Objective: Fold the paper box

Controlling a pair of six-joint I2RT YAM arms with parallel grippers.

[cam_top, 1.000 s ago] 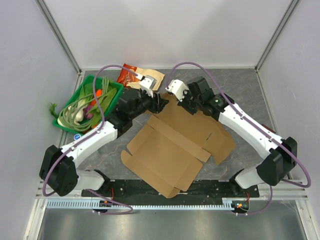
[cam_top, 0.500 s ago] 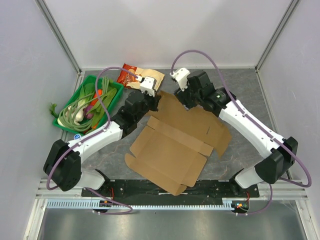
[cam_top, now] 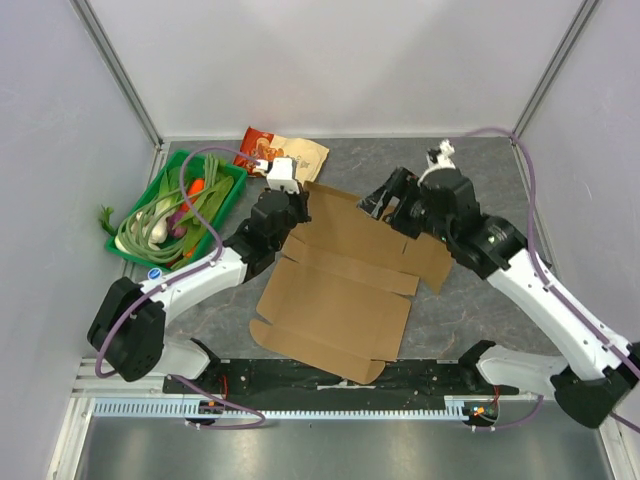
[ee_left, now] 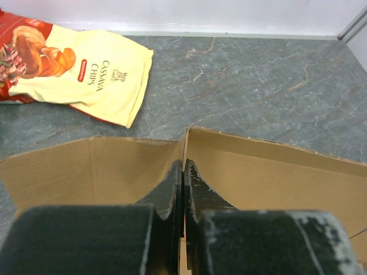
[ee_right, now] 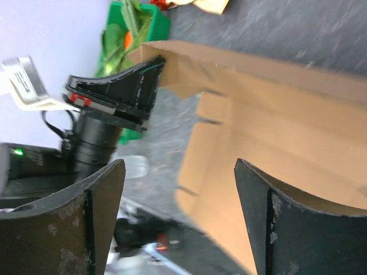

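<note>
Compared with a second ago, the right gripper [ee_right: 179,166] is standing back from the paper box [cam_top: 340,290], fingers now spread and holding nothing. The left gripper [ee_left: 183,167], then open, is pressing its fingers together at the box's raised far edge. The box is lying mid-table between the arms. Counted: one box, one snack bag [cam_top: 285,152], one green basket [cam_top: 236,182].

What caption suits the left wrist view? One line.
Left gripper shut on a raised flap of the paper box, cassava chips bag beyond.
</note>
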